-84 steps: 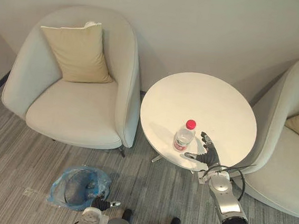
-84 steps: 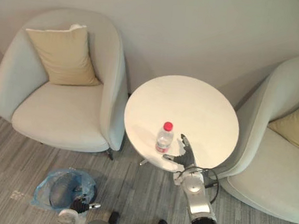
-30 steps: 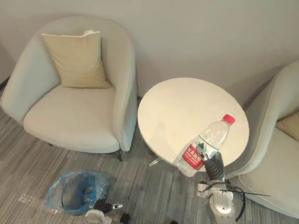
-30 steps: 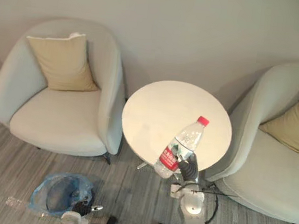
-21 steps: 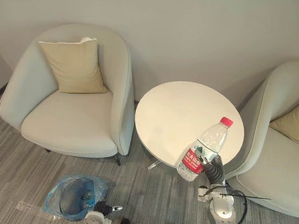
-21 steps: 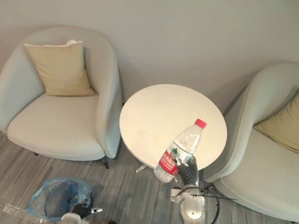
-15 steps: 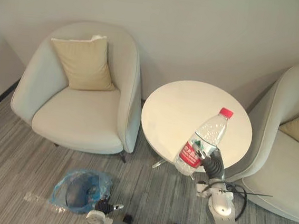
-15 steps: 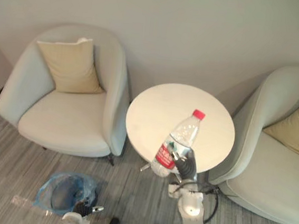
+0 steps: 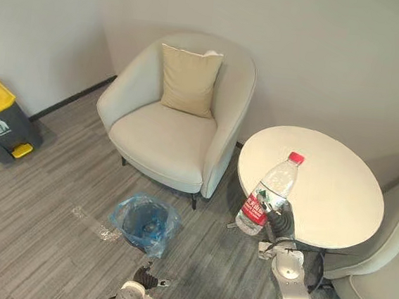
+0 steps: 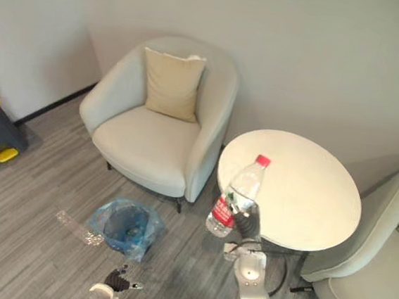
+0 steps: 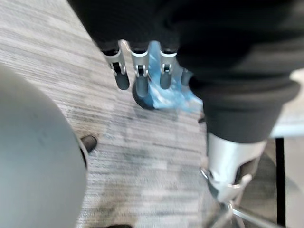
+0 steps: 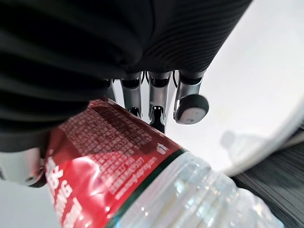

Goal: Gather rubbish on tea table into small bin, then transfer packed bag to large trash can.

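Right hand (image 9: 282, 221): fingers and thumb curled round the red-labelled lower part of a clear plastic bottle (image 9: 266, 195), red cap, tilted toward 1 o'clock over the 8 o'clock rim of the round white tea table (image 9: 337, 184). Left hand (image 11: 139, 78): fingers relaxed, nothing held. Small bin (image 9: 144, 220), blue-bagged, on grey striped carpet (image 9: 39, 198) at 8 o'clock from the table. Pale armchair (image 9: 165, 136) with beige cushion (image 9: 188, 80) at 10 o'clock. Large trash can (image 9: 0, 122), grey with yellow lid, far off at 9 o'clock against the wall (image 9: 34, 34).
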